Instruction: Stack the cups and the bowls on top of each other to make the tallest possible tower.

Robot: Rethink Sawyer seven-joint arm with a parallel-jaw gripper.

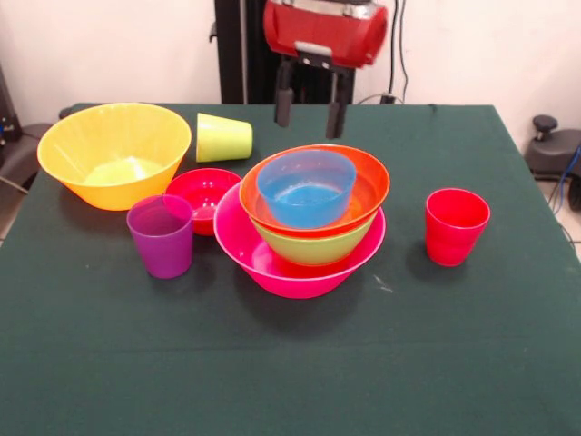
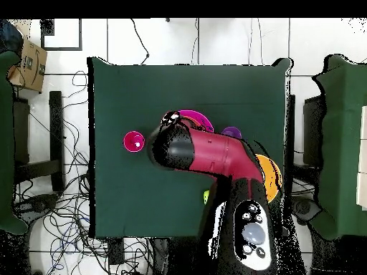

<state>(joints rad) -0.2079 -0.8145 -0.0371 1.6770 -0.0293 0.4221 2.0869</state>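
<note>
Hovering over the tower (image 1: 304, 232), the gripper (image 1: 310, 107) hangs above the table (image 1: 290, 363) with its two dark fingers spread apart and nothing between them. The pile stands near the table's middle: a wide pink bowl (image 1: 272, 263) at the bottom, a green bowl (image 1: 313, 247) inside it, an orange-red bowl (image 1: 368, 186) on that, and a blue bowl (image 1: 307, 186) nested on top.

Loose pieces lie around it. The big yellow-orange bowl (image 1: 113, 150) sits far off to one side, the lime cup (image 1: 223, 137) lies tipped over just beside it, a small red bowl (image 1: 201, 195) touches the pink rim, the purple cup (image 1: 162, 236) stands in front of that, and the red cup (image 1: 456, 225) stands well apart on the other side. From above, the arm (image 2: 208, 154) covers most of the pile, so I can't judge how centred it is.

The risk I'd watch: those bowls nest loosely and look glossy, so a descending finger catching the blue rim could tilt or slide the whole stack. The tipped lime cup may roll away if nudged, and grabbing the red bowl could drag the pink one along.
</note>
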